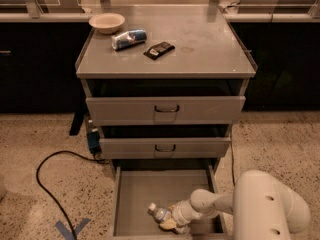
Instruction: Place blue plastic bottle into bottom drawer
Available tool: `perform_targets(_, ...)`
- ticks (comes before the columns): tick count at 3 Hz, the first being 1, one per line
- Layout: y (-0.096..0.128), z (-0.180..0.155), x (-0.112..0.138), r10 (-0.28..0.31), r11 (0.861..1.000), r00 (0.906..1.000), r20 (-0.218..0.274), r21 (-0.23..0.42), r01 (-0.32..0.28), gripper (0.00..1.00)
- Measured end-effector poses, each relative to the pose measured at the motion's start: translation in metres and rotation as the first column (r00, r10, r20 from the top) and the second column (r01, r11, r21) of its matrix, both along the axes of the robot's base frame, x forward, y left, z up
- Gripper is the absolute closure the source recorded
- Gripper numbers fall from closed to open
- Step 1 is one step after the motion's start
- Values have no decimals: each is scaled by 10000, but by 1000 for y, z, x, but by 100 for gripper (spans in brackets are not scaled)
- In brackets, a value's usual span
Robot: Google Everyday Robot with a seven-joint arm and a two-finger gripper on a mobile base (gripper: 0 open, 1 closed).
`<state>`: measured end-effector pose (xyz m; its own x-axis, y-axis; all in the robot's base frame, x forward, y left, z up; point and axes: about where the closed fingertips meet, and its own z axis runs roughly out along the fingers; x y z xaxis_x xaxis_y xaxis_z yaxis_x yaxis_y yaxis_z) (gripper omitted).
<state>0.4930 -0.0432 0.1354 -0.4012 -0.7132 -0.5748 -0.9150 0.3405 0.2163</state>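
The blue plastic bottle (pixel 159 213), clear with a white cap pointing left, lies low inside the open bottom drawer (pixel 150 186), near its front. My gripper (pixel 171 221) reaches in from the right at the end of the white arm (pixel 265 206) and is shut on the bottle's body, just above or on the grey drawer floor. The bottle's right end shows just past the gripper's fingers.
The two upper drawers (pixel 165 109) are partly pulled out above. On the cabinet top sit a bowl (pixel 107 22), a blue and silver can (pixel 129 38) and a dark packet (pixel 159 50). A black cable (pixel 50 184) and blue tape (pixel 72 229) lie on the floor to the left.
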Motion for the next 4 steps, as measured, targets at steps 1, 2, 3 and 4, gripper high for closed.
perform_targets(1,1,-10,-1,-40,10000,10000,-83,-5,40,100)
perform_targets(2,1,-10,-1,-40,10000,10000,-84,-5,40,81)
perform_targets(3,1,-10,-1,-40,10000,10000,-84,-5,40,59)
perform_targets(4,1,-10,-1,-40,10000,10000,-84,-4,40,35)
